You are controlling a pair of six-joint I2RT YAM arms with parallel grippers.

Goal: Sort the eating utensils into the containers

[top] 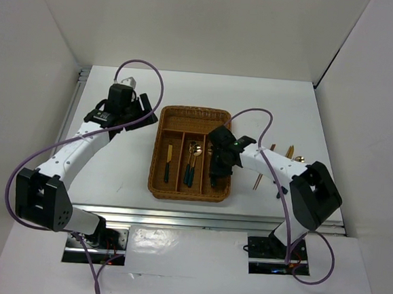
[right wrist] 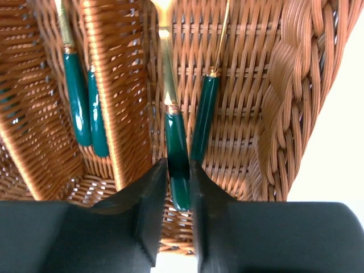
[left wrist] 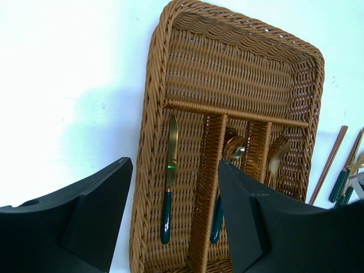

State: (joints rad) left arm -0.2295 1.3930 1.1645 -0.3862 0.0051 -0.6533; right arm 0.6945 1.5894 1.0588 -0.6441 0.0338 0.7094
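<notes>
The brown wicker tray [top: 192, 110] lies mid-table. A gold knife [top: 168, 162] rests in its left long section, and two green-handled spoons [top: 192, 162] in the middle one. My right gripper [top: 216, 170] reaches down into the right section. There it is opening around the dark green handle of a gold-headed utensil [right wrist: 177, 142], beside a second one [right wrist: 203, 119]. My left gripper [top: 137, 108] hovers open and empty left of the tray's far end. In its wrist view the knife [left wrist: 170, 165] shows between the fingers [left wrist: 96, 216].
Thin brown chopsticks [top: 257, 176] and a few green-handled utensils [top: 292, 154] lie on the white table right of the tray, close to the right arm. The tray's crosswise section [left wrist: 239, 74] holds nothing. White walls enclose the table.
</notes>
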